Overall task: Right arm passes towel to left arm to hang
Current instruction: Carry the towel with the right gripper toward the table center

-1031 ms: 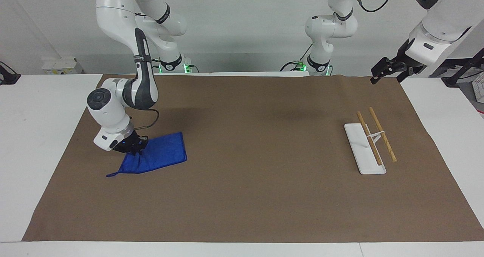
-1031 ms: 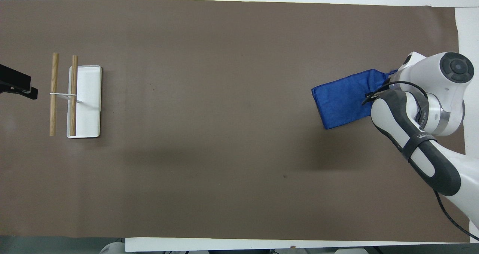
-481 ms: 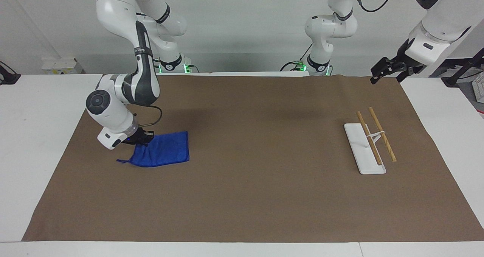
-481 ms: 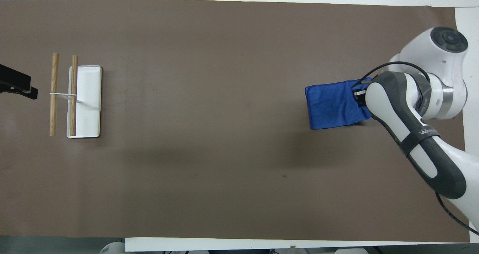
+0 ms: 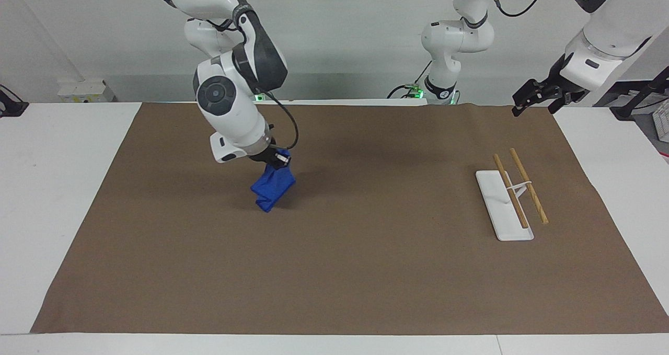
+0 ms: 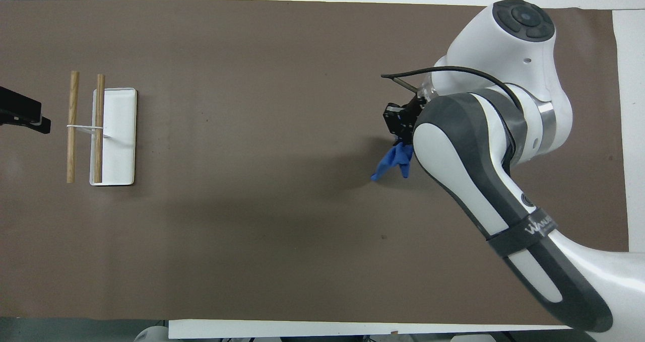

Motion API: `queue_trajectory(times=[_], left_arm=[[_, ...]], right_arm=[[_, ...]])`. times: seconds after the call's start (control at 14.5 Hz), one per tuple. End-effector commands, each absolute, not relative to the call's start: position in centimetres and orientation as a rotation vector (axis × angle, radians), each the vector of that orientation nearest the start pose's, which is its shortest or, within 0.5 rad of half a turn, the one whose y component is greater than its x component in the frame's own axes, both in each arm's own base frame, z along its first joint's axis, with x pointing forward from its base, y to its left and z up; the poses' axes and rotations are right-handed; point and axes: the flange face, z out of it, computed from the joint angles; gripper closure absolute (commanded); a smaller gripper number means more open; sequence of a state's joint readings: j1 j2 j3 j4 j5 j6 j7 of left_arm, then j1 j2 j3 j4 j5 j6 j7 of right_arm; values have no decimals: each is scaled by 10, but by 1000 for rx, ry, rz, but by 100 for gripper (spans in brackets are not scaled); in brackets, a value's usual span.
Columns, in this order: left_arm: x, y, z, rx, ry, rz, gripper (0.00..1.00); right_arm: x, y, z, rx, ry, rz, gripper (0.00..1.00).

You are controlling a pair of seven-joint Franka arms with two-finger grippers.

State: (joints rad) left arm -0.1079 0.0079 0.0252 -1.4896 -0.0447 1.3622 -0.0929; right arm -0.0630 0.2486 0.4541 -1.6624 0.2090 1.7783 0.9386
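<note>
Mostly hidden in the overhead view, the towel (image 6: pixel 392 161) under the right arm (image 6: pixel 468 150), cut off at that view's edge the left gripper (image 6: pixel 44 125), and out of frame in the facing view both arms' upper links.

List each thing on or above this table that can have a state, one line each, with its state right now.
Towel: bunched, off the mat, hanging from the right pincer.
Right pincer: shut on the towel, raised above the brown mat.
Left pincer: open, empty, waiting over the mat's side edge at the left arm's end.
Rack: upright, both wooden bars bare.
</note>
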Motion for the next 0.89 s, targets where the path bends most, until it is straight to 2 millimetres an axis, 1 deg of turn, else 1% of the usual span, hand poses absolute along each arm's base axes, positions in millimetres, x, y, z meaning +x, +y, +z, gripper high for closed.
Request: queue_trajectory(times=[0.0, 0.14, 0.28, 0.34, 0.41, 0.48, 0.55, 0.69, 0.76, 0.83], left_arm=[[526, -47, 642, -3179, -9, 199, 0], [526, -47, 642, -3179, -9, 197, 0], [526, -48, 642, -3179, -6, 199, 0], [526, -47, 642, -3180, -8, 200, 0], [525, -47, 642, -3177, -8, 214, 0], [517, -46, 639, -3168, -9, 281, 0], [512, -46, 638, -3161, -41, 323, 0], [512, -44, 639, -3150, -173, 320, 0], [513, -42, 637, -3128, -344, 324, 0], [515, -51, 631, -3075, -618, 291, 0]], right_arm=[[587, 264, 490, -2509, 1050, 495, 100], [590, 283, 503, -2319, 1140, 520, 100], [580, 318, 520, -2183, 1238, 533, 100], [579, 333, 524, -2107, 1298, 529, 100], [573, 353, 525, -2048, 1335, 537, 100], [569, 369, 529, -1991, 1362, 532, 100], [568, 376, 530, -1941, 1396, 535, 100], [561, 388, 531, -1922, 1403, 556, 100], [556, 396, 533, -1924, 1387, 566, 100], [555, 399, 532, -1919, 1390, 569, 100]])
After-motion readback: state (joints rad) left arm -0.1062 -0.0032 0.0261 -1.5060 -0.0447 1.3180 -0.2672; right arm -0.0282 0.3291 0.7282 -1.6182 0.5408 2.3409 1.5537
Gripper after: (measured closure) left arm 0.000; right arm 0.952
